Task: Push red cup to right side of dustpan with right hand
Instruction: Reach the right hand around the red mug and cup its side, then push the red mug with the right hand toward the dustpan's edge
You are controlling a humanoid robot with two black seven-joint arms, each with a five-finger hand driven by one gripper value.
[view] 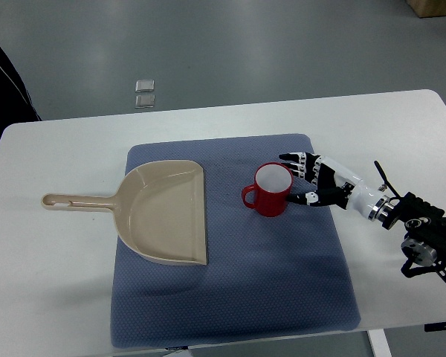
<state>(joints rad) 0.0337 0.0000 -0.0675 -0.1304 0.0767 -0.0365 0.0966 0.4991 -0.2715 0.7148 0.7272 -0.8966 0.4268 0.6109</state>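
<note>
Blue-grey fabric mat (230, 297) covers the middle of the white table (52, 297), its near edge close to the table's front edge. On the mat's left half lies the beige dustpan (167, 216), mouth toward the right, handle reaching left over the bare tabletop. Red cup (270, 191) stands upright on the mat, right of the dustpan's open edge and apart from it, white inside, handle turned toward the pan. Right hand (312, 182) enters from the right edge; its fingers (293, 160) are loosely extended, not clenched, tips at the cup's right wall and rim, holding nothing. Beyond the table, two small clear square items (144, 93) lie on the grey floor.
</note>
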